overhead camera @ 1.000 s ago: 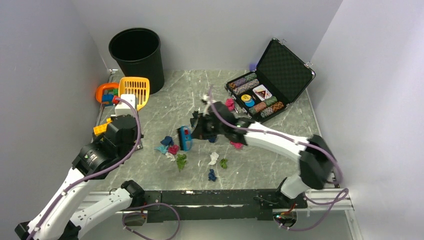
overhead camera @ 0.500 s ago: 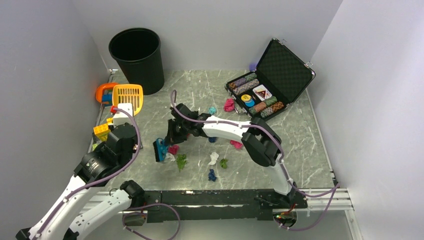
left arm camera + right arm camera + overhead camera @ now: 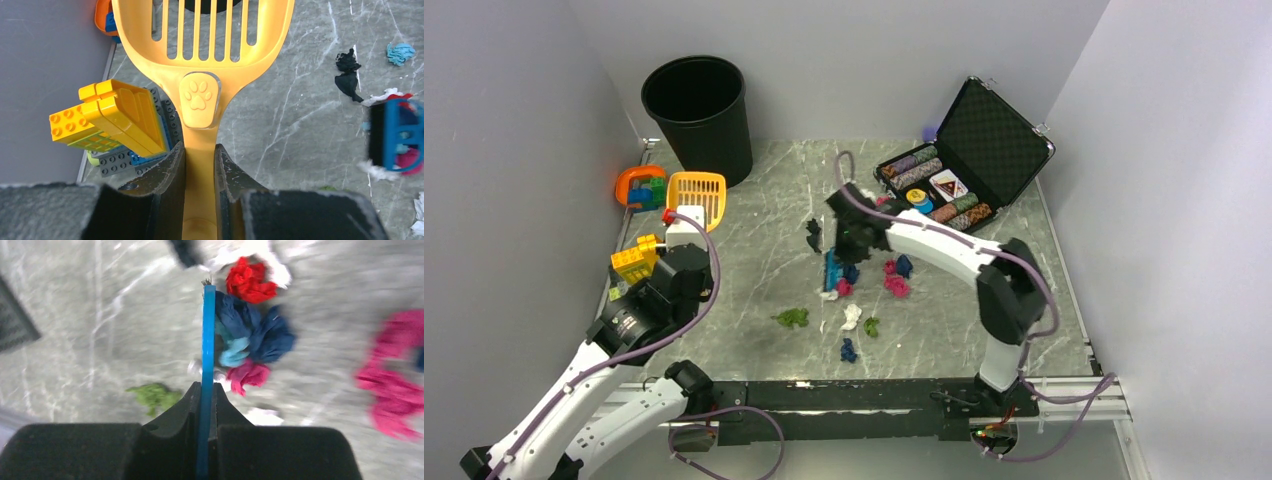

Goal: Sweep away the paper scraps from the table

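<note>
Gripping a thin blue tool (image 3: 207, 330) edge-on, the right gripper (image 3: 204, 390) is shown in its wrist view with red, dark blue, teal and pink paper scraps (image 3: 250, 335) bunched against one face of the tool. In the top view further scraps are seen scattered across the middle of the table (image 3: 764, 250). The left gripper (image 3: 200, 155) is clamped on a yellow slotted scoop (image 3: 200, 50) by its handle, a grip resolved only in the left wrist view.

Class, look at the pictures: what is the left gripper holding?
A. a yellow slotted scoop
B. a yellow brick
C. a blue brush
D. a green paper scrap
A: in the left wrist view the left gripper is clamped on the handle of the yellow scoop; the blue brush is in the right gripper.
</note>
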Robot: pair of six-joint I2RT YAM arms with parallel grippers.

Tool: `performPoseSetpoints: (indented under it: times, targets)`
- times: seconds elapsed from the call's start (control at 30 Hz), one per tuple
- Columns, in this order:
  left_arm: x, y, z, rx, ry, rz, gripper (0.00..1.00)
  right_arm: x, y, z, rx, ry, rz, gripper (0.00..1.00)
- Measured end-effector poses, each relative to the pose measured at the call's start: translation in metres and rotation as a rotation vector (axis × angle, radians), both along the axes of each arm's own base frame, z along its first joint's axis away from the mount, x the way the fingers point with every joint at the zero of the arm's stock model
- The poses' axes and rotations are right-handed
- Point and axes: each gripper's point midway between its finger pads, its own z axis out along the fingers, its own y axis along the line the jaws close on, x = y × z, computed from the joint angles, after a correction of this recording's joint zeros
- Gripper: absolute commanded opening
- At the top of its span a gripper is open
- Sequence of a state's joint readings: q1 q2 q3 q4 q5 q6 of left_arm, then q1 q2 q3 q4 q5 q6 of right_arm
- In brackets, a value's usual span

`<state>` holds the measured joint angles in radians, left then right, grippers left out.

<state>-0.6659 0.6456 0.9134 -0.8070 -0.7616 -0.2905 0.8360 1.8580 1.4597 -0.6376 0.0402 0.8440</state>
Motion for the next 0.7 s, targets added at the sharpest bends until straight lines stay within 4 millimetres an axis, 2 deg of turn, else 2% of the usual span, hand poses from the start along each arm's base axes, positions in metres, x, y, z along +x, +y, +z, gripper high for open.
performPoseSetpoints:
  times: [0.07,0.1,0.13,0.2,0.37,0.47,0.57,0.63,0.7]
  targets:
    - [0.0,-0.002,-0.001,-0.003,0.003,-0.008,0.0,0.007,-0.037,0.01,-0.045,-0.032,-0.033,0.0]
    - [0.001,-0.003,-0.002,-0.005,0.005,-0.011,0.0,0.009,-0.048,0.015,-0.055,-0.047,-0.033,0.0]
    - [0.001,-0.003,-0.002,-0.004,0.006,-0.011,0.0,0.009,-0.056,0.021,-0.058,-0.065,-0.023,0.0]
    - [0.002,-0.004,-0.003,-0.005,0.007,-0.013,0.0,0.001,-0.057,0.036,-0.018,-0.1,0.046,0.0]
    - [0.002,-0.006,-0.004,-0.014,0.008,-0.024,0.0,-0.044,-0.018,0.078,0.211,-0.154,0.324,0.0]
    - [0.002,-0.007,-0.005,-0.017,0.007,-0.027,0.0,-0.071,0.011,0.085,0.278,-0.146,0.478,0.0]
    - [0.002,-0.008,-0.007,-0.018,0.011,-0.031,0.0,-0.093,0.042,0.075,0.291,-0.099,0.599,0.0]
    - [0.002,-0.008,-0.008,-0.019,0.015,-0.037,0.0,-0.107,0.062,0.057,0.272,-0.051,0.665,0.0]
    - [0.002,-0.009,-0.009,-0.017,0.019,-0.043,0.0,-0.119,0.074,0.032,0.226,0.006,0.707,0.0]
